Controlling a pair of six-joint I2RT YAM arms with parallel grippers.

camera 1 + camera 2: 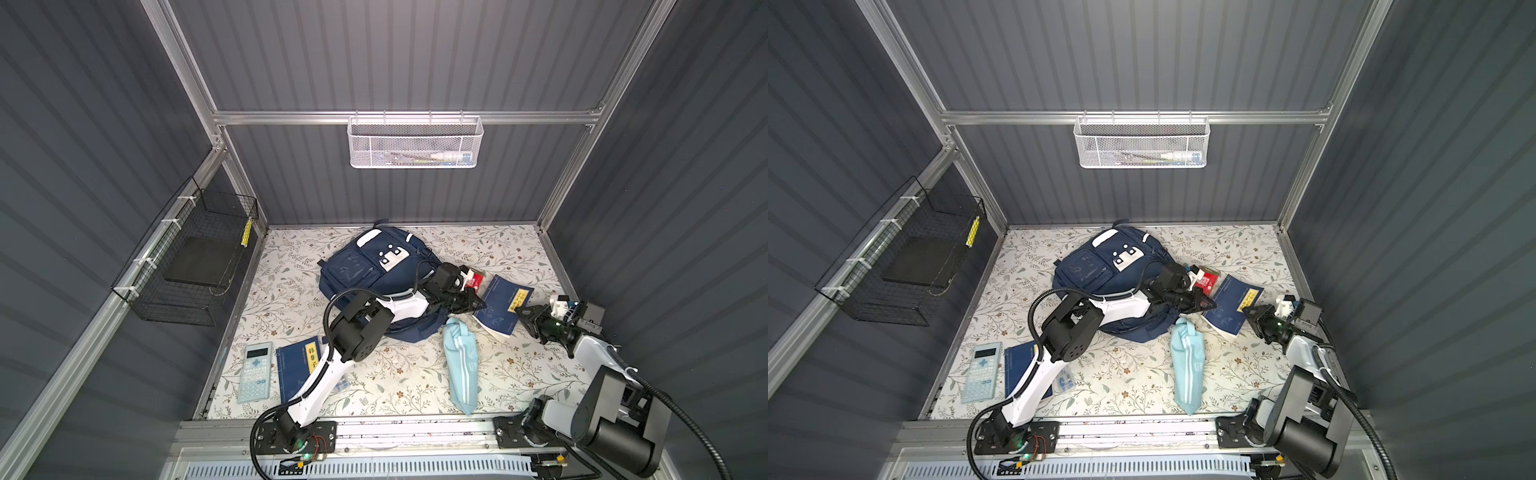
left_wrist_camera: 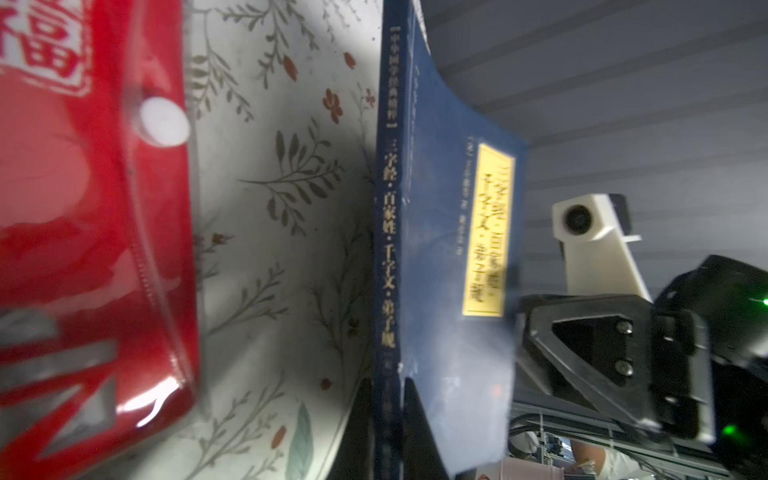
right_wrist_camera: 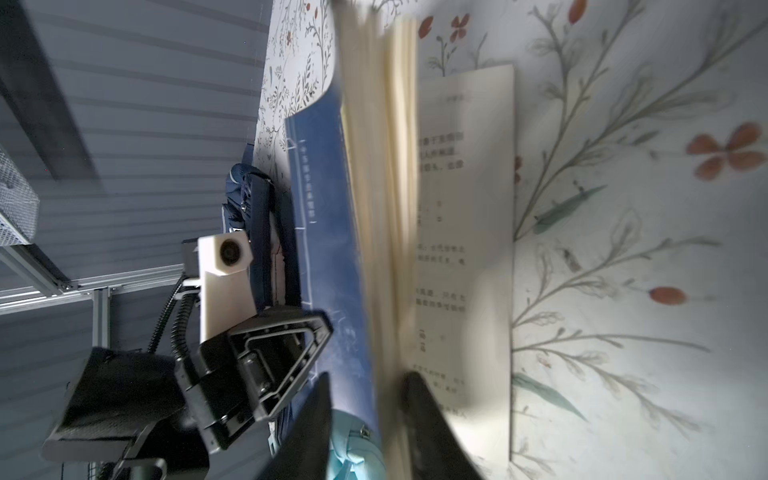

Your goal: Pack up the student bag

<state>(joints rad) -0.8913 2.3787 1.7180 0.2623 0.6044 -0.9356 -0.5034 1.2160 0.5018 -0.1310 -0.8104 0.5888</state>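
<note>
I count one bag (image 1: 365, 270), two books (image 1: 498, 316), one calculator (image 1: 255, 372), one blue pouch (image 1: 461, 365), one red pouch (image 1: 473, 279), two baskets (image 1: 413, 145)

soft overhead light; wrist views motion-blurred

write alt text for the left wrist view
A blue book with a yellow title label, its spine pinched in the left gripper. A red pouch lies beside it on the floral table cover, and the right gripper is at the book's opposite edge.
</note>
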